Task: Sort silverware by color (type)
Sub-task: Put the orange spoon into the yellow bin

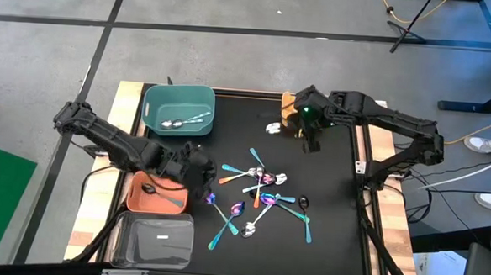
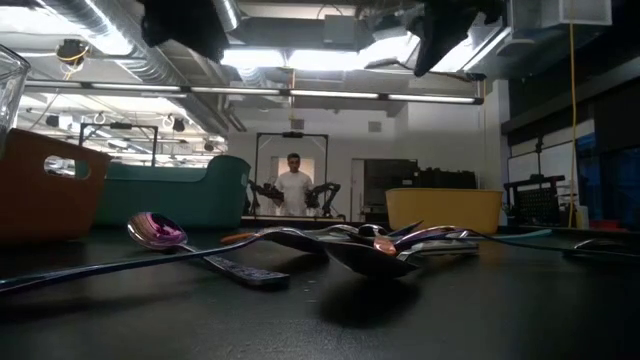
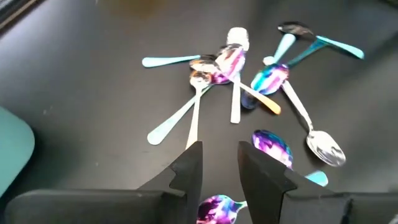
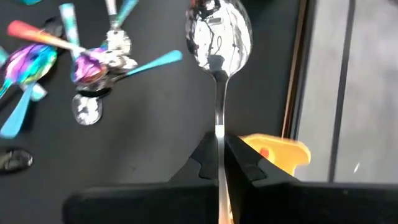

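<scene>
Fingers point(image 4: 219, 163) pinch silver spoon point(image 4: 217, 37) near yellow bin point(image 4: 280, 152).

Both arms: dark, near-black, multi-joint, chunky rounded housings w/ slimmer links between.

Left two-finger gripper point(image 3: 219, 171): matte black wedge fingers point(image 3: 186, 171), angular stepped inner edges, on a broad black crossbar.

Right two-finger gripper point(image 4: 219, 163): same black fingers, same wide dark bar.

Right arm wrist housing shows a small green indicator light. Black cables trail from both arm bases at table sides.
</scene>
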Robot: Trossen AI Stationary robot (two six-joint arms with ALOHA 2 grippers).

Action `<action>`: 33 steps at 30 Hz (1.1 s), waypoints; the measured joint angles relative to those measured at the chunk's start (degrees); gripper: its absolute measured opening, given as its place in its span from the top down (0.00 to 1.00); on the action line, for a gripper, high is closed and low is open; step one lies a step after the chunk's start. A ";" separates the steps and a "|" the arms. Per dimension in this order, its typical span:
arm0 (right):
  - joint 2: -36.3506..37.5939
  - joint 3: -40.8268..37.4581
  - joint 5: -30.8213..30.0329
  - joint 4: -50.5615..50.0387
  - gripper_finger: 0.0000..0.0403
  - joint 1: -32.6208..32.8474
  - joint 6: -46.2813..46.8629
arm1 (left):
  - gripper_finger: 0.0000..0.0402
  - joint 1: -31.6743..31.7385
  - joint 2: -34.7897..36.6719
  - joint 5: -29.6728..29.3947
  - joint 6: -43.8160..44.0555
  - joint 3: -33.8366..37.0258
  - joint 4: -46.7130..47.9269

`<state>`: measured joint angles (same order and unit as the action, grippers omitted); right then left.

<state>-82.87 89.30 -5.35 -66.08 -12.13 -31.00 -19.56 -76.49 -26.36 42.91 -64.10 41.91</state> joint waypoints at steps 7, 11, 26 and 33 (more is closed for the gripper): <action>0.00 0.00 -0.02 0.13 1.00 7.39 -9.95 | 0.76 9.67 0.00 9.23 -3.31 0.01 -2.63; -0.38 0.00 -0.02 0.82 1.00 11.81 -16.46 | 0.76 15.36 0.00 17.95 -7.66 0.01 -9.53; -3.69 0.00 -11.05 15.91 1.00 24.69 -40.14 | 0.76 27.58 0.00 31.00 3.65 0.00 -26.45; -7.01 0.00 -13.11 22.88 1.00 25.34 -47.76 | 0.76 27.73 0.00 32.67 7.94 0.00 -29.36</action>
<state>-89.88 89.30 -18.46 -43.20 13.21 -78.75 8.17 -76.49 6.31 50.85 -64.10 12.55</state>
